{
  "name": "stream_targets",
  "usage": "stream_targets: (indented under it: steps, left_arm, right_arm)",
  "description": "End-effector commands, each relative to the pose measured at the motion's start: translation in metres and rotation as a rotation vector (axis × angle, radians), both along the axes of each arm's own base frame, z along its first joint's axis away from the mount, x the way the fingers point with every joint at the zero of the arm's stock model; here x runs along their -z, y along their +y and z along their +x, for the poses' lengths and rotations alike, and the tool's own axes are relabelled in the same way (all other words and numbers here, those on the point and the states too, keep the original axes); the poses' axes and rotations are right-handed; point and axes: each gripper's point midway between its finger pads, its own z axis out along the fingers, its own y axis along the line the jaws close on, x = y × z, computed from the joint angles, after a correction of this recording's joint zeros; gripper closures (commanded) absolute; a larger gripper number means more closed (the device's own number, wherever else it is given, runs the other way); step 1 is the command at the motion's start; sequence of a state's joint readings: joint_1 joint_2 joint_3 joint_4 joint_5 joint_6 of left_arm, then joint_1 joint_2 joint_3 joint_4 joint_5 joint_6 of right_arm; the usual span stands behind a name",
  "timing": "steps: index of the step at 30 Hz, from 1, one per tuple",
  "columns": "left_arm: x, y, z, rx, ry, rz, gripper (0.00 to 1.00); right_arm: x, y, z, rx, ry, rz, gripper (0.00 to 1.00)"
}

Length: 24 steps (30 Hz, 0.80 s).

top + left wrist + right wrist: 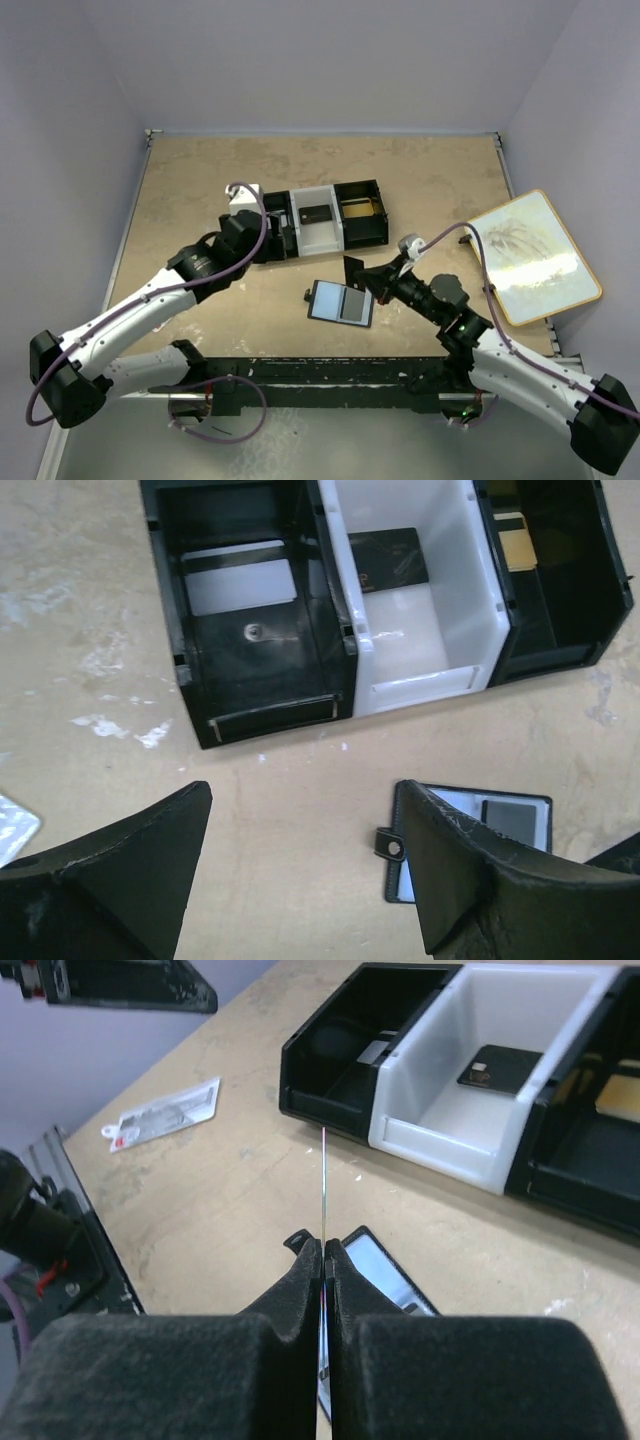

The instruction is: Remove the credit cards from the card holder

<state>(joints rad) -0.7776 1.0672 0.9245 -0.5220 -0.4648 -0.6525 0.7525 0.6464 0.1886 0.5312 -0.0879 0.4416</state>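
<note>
The card holder (342, 302) lies open on the table in front of the tray, its clear sleeves up; it also shows in the left wrist view (500, 820) and under the right fingers (385, 1270). My right gripper (372, 277) hovers just above its far edge, shut on a dark credit card (354, 268), seen edge-on in the right wrist view (324, 1185). My left gripper (305, 870) is open and empty, above bare table near the tray's left end (258, 240). A dark card (390, 560), a gold card (515, 545) and a pale card (240, 580) lie in the tray.
The black-and-white three-compartment tray (300, 245) stands mid-table. A white printed packet (165, 1115) lies left of it. A tan-framed board (530, 255) leans at the right edge. Grey walls enclose the table.
</note>
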Motion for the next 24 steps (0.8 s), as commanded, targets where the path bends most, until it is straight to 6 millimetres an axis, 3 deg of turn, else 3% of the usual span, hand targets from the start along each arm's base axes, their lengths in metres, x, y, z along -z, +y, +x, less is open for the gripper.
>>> stream_targets:
  steps: [1,5,9,13,17,24]
  left_arm:
    - [-0.020,0.045,-0.004,-0.062,-0.030,0.141,0.26]
    - [-0.034,0.083,-0.010,-0.171,-0.117,0.180,0.26]
    - [-0.025,0.106,-0.015,-0.247,-0.150,0.219,0.25]
    - [-0.021,0.096,-0.012,-0.238,-0.131,0.184,0.25]
    - [-0.018,0.110,-0.010,-0.304,-0.115,0.271,0.25]
    - [-0.011,0.096,-0.007,-0.221,-0.100,0.264,0.25]
  right_arm:
    - [-0.042,0.018,0.001,-0.121,-0.257,-0.070,1.00]
    - [-0.049,0.024,0.008,-0.145,-0.336,-0.135,1.00]
    - [-0.053,0.031,0.024,-0.144,-0.396,-0.233,1.00]
    - [-0.039,0.035,0.058,-0.080,-0.346,-0.386,1.00]
    - [-0.040,0.050,0.085,-0.060,-0.374,-0.431,1.00]
    - [-0.033,0.071,0.132,-0.112,-0.350,-0.540,1.00]
